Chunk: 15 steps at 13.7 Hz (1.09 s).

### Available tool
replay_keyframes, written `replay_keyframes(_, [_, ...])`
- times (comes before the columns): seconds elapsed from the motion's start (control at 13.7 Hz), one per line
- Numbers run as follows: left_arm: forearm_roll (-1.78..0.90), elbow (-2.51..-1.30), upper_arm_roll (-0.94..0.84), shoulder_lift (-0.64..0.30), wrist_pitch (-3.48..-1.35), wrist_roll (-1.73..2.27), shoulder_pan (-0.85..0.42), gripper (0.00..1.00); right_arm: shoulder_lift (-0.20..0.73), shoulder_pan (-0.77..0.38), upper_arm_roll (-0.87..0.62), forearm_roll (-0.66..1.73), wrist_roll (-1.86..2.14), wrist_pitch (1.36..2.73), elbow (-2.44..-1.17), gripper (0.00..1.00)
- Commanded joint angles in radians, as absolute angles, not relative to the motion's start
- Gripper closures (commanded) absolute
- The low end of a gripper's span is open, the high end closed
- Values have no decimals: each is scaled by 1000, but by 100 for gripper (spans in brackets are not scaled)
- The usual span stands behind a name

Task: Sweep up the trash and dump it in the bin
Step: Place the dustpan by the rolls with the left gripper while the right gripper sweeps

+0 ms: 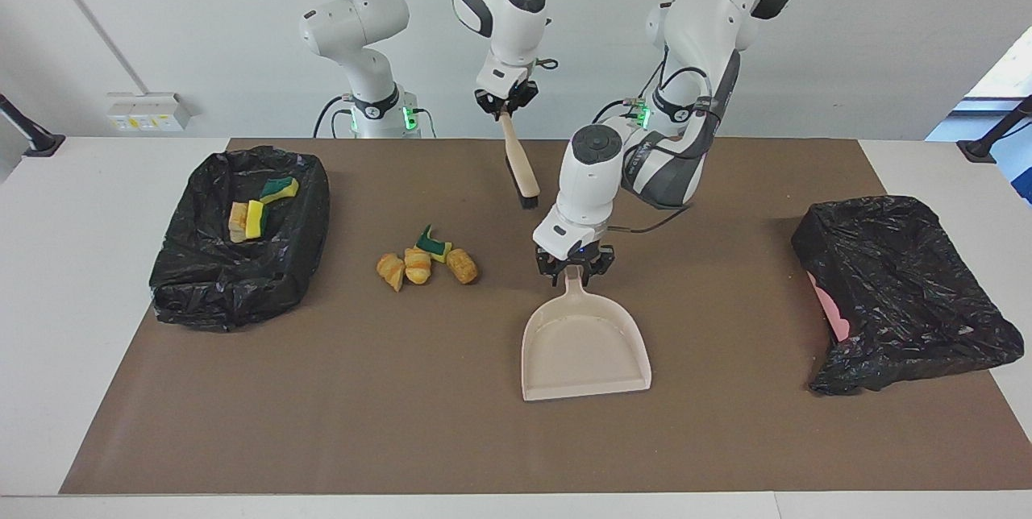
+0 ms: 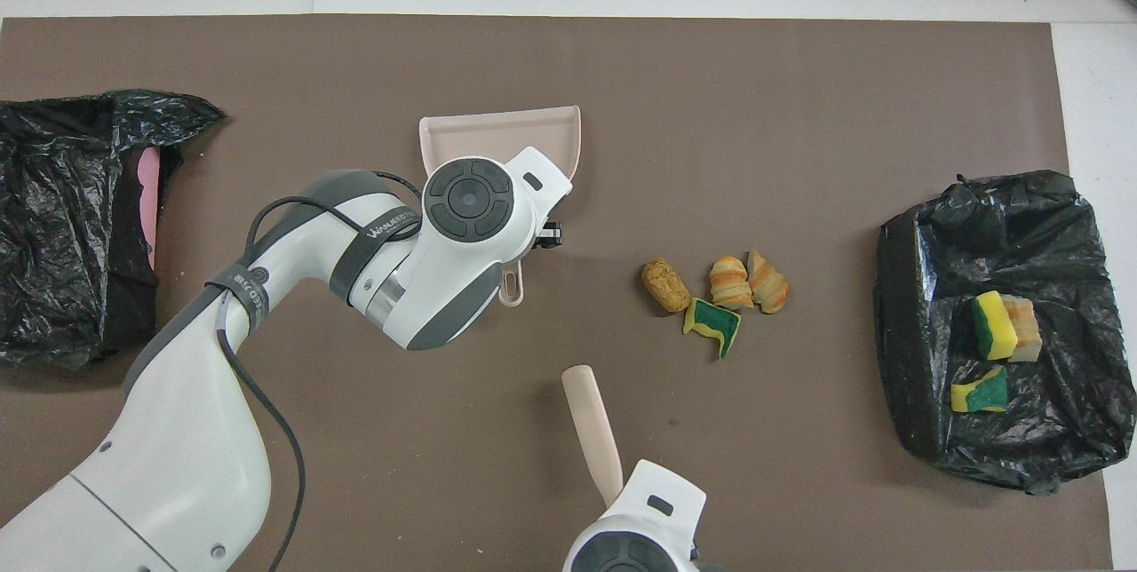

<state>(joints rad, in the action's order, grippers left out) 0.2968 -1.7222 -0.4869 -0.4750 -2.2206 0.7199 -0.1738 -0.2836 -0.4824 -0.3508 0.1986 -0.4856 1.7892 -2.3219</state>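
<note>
Closest to the camera in the facing view lies the beige dustpan (image 1: 584,346), flat on the brown mat (image 1: 322,422) with its open mouth farthest from the robots. Its handle points toward them, and the left gripper (image 1: 574,269) is closing on that handle. Toward the right arm's end of the table from the pan, the trash pile (image 1: 427,263) sits loose on the mat: three golden bread pieces and one green-yellow sponge chunk, bunched together and well apart from the pan. Further toward that end, a bin lined with black plastic (image 1: 242,241) already holds sponge chunks and a bread piece. The right gripper (image 1: 506,104) hangs in the air, gripping a brush (image 1: 520,164) by the top of its handle, bristles down, just above the mat. A second black-bagged bin (image 1: 903,293) sits at the left arm's end.

From overhead, the left arm covers most of the dustpan (image 2: 497,132); only its mouth end and handle tip show. The trash pile (image 2: 715,292) lies between the pan and the filled bin (image 2: 986,323). The brush (image 2: 591,425) handle rises from the right arm's wrist at the bottom edge.
</note>
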Motion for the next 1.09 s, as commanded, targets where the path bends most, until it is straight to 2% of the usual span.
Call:
replay_keyframes(0.0, [324,-1730,-482,-456,-2224,729,-167,68,-330,-385,-357,210,-449,1730,-2293,100])
replay_keyframes(0.15, [357,-1720,-482,-445,-2217,727,-164,73,-331,-315,-353,190,-439,1730,-2272,100])
replay_keyframes(0.29, [411,-1723,-482,-437,-2211,704,-157,86,-325,-220,-354,163,-404,1738,-2261,100])
replay_keyframes(0.51, [408,-1726,-477,-405,-2154,463,-146,96,-327,-117,-354,-21,-339,1735,-2293,100])
replay_keyframes(0.8, [408,-1733,-479,-384,-2050,105,-115,99,-313,84,-356,-118,-155,1825,-2328,100])
replay_keyframes(1.02, [403,-1747,-479,-359,-1973,-238,-80,100,-223,158,-357,-205,-117,1911,-2341,100])
